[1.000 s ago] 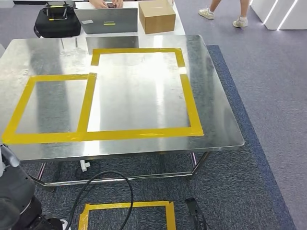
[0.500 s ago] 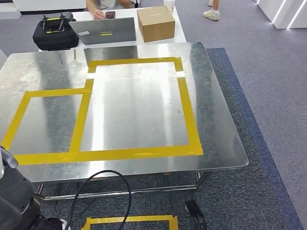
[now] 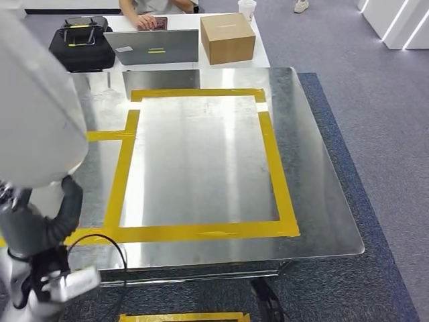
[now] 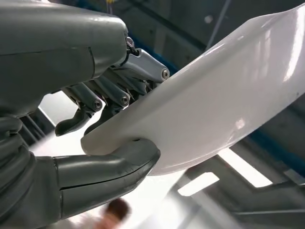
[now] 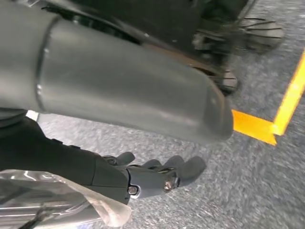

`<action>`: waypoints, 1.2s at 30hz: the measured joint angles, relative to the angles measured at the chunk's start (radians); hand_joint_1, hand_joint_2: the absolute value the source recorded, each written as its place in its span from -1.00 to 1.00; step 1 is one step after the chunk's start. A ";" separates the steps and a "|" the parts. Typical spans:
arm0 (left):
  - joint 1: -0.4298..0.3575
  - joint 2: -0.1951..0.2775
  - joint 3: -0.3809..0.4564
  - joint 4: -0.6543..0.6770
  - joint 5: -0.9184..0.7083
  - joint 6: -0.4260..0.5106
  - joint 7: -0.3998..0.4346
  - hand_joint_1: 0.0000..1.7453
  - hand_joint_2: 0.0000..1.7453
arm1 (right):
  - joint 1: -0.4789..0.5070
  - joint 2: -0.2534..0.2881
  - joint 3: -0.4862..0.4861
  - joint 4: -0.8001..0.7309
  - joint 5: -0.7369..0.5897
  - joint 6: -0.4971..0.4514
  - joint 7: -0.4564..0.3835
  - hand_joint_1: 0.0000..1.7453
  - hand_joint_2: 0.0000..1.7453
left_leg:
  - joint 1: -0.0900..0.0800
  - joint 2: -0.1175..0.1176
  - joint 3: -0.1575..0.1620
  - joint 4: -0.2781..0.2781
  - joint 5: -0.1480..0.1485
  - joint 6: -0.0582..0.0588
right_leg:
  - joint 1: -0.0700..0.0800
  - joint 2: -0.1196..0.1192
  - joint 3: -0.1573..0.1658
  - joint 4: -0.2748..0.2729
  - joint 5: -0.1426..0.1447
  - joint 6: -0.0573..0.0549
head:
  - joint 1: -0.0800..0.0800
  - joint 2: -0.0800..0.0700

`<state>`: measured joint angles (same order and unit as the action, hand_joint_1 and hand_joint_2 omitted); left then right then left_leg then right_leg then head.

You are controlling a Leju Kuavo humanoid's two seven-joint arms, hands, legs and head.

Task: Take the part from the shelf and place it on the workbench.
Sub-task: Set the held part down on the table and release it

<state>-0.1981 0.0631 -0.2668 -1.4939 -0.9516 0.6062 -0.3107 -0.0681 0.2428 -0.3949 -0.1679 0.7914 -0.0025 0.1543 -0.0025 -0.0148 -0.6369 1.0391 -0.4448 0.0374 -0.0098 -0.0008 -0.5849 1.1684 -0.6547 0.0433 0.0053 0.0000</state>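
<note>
A large smooth white part [image 3: 35,100] looms close to the camera at the upper left of the head view, covering the left end of the steel workbench [image 3: 318,201]. My left hand [image 4: 107,119] grips the white part [image 4: 223,95] at its edge, thumb on one face and fingers on the other. My left arm [image 3: 35,228] rises beneath it at the lower left. A big rectangle of yellow tape [image 3: 202,233] marks the bench top, with a smaller one partly hidden to its left. My right hand [image 5: 154,176] hangs low over the carpet, fingers loosely extended, holding nothing.
Beyond the bench, a white table carries a laptop [image 3: 157,45], a cardboard box [image 3: 228,38], a black bag [image 3: 81,41] and a paper cup [image 3: 247,9]; a person [image 3: 151,13] sits there. Yellow tape [image 3: 187,316] marks the floor under the bench's near edge.
The camera has shifted, so the bench sits closer and lower in the picture. My left arm has lifted the white part up into the head view at the left.
</note>
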 joint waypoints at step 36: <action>-0.378 0.120 0.195 1.004 -0.066 -0.246 0.238 -0.50 1.00 | -0.025 -0.010 0.021 -0.008 0.037 0.036 0.016 -1.00 -1.00 | 0.015 0.003 0.002 -0.010 0.000 -0.017 | 0.000 0.007 -0.142 0.126 0.049 -0.007 | 0.007 0.000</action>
<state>-0.5762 0.1830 -0.0714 -0.4900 -1.0172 0.3600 -0.0725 -0.0934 0.2331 -0.3738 -0.1755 0.8284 0.0331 0.1707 0.0128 -0.0120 -0.6346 1.0289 -0.4446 0.0209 -0.0095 0.0066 -0.7269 1.2940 -0.6055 0.0362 0.0123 0.0000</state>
